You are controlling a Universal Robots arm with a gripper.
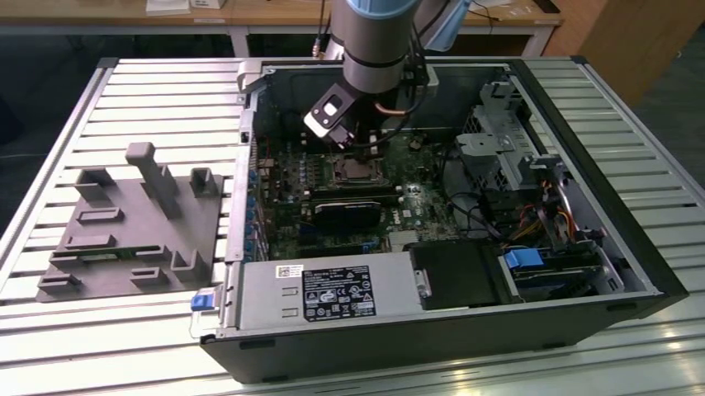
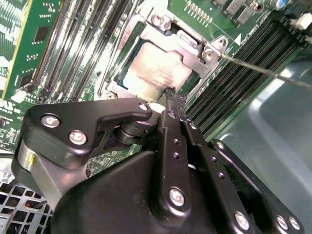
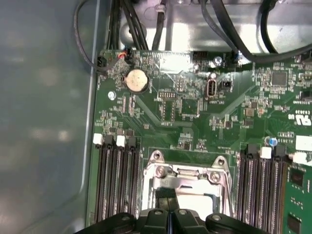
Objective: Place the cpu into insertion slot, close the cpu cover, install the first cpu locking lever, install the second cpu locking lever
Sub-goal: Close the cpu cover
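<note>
The robot's arm is a smooth grey metal cylinder capped by a pale blue joint cover. Beneath it sit a black-and-white wrist block and a copper-coloured cable loop. The gripper is matte black, built from rounded plates and bar links fastened with bright silver screws.

I see a slatted metal table spreading below and all around the open computer case. Beyond the gripper, well apart from it, a wooden desk stands on pale legs. To the gripper's far side on the exterior view's right, a wooden cabinet panel meets dark floor. Bright light glints off the near slats.
</note>
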